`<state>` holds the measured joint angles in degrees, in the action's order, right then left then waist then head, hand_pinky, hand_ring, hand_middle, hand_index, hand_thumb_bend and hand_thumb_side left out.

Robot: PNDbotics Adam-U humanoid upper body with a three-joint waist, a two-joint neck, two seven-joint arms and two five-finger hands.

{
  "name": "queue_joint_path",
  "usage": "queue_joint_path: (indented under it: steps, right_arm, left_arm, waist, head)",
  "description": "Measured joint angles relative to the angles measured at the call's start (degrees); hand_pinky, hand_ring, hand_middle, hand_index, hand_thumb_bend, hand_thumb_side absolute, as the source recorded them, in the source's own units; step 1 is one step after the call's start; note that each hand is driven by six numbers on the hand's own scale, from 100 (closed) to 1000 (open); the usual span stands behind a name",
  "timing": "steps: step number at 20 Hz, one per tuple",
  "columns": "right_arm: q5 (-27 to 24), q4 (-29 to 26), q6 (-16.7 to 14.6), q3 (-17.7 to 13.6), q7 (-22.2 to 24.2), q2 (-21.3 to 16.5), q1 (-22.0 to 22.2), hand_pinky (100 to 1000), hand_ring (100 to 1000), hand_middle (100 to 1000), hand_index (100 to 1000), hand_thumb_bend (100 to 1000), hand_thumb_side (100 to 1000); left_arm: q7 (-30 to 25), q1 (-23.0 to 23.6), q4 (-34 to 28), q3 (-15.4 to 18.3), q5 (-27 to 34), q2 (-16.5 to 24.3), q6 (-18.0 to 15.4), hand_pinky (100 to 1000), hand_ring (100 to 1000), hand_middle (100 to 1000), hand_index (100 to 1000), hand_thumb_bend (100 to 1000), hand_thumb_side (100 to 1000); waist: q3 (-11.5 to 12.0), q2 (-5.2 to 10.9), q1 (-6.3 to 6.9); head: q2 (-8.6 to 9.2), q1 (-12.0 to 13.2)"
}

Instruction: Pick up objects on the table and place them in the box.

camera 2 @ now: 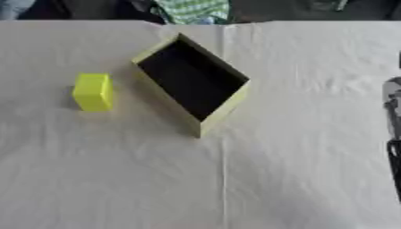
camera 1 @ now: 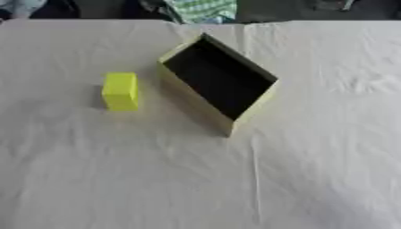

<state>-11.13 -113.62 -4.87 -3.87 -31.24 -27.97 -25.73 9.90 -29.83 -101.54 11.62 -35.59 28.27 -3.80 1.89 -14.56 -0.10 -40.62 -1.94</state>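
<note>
A bright yellow block (camera 1: 120,91) stands on the white cloth, left of the box and a short gap away from it. The box (camera 1: 196,97) has pale yellow walls and a dark inside; it sits turned at an angle near the table's middle, open side up, and nothing shows inside it. A silver and black part of my right hand (camera 2: 394,117) shows only at the right edge of the right eye view, well away from the box and the block. My left hand appears in neither view.
The white cloth-covered table (camera 1: 313,170) has creases and a seam running toward the front. Beyond the far edge are dark shapes and a green checked fabric (camera 1: 202,9).
</note>
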Motion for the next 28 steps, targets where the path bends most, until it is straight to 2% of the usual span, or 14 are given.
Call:
queue_joint_path:
  steps: [4,6,10,14,15,18,19,22,28]
  right_arm:
    - [-0.05,0.00,0.12,0.20,0.32,0.00,-0.48,735,738,503,809,100,662]
    - [-0.07,0.00,0.16,0.40,0.51,0.01,-0.51,735,738,503,809,100,662]
    - [-0.14,0.00,0.26,0.66,0.91,0.07,-0.61,736,738,502,809,100,664]
    - [-0.38,0.00,0.43,0.80,1.21,0.50,-1.00,736,738,502,809,100,664]
    - [-0.42,0.00,0.44,0.85,1.30,0.51,-1.00,736,738,502,809,100,665]
    - [-0.54,0.00,0.44,1.01,1.41,0.53,-1.01,736,739,501,809,100,664]
    - [-0.55,0.00,0.43,1.06,1.44,0.54,-1.01,736,738,501,809,100,664]
    - [-0.56,0.00,0.43,1.07,1.51,0.57,-1.01,736,739,501,809,100,665]
    - [-0.60,0.00,0.52,1.08,1.63,0.80,-1.03,737,738,501,807,100,666]
  left_arm:
    - [-12.26,-5.59,8.99,-3.27,-3.81,3.74,-6.27,837,760,718,831,100,965]
    - [-17.96,-8.27,13.54,-4.40,-4.80,4.89,-9.63,847,773,731,835,100,971]
    - [-26.15,-13.03,22.74,-6.37,-6.77,6.19,-14.29,881,821,773,858,116,957]
    - [-32.00,-17.02,30.95,-8.03,-8.87,6.34,-17.78,936,884,822,889,261,920]
    - [-33.60,-17.75,32.77,-8.32,-9.38,6.34,-18.57,956,907,841,907,347,897]
    - [-38.99,-19.14,36.78,-9.06,-9.95,6.26,-21.10,983,929,871,931,474,882]
    - [-40.76,-19.37,37.60,-9.22,-9.93,6.21,-21.92,991,935,879,941,551,882]
    - [-45.33,-19.60,38.96,-9.32,-9.47,5.98,-23.48,1000,946,892,957,650,889]
    - [-49.27,-21.31,41.19,-10.06,-11.14,4.54,-20.31,1000,965,904,959,669,870]
  waist:
    - [-0.64,0.00,0.07]
    - [-0.88,0.00,0.19]
    - [-1.37,0.00,0.30]
    - [-1.68,0.00,0.32]
    - [-1.83,0.00,0.32]
    - [-1.92,0.00,0.36]
    - [-1.92,0.00,0.38]
    - [-1.99,0.00,0.62]
    - [-2.15,0.00,0.67]
  head:
    - [0.24,0.52]
    - [0.38,0.77]
    - [0.44,1.21]
    - [0.63,1.79]
    - [0.75,1.88]
    - [0.95,2.19]
    - [0.96,2.23]
    - [0.97,2.25]
    - [0.97,2.41]
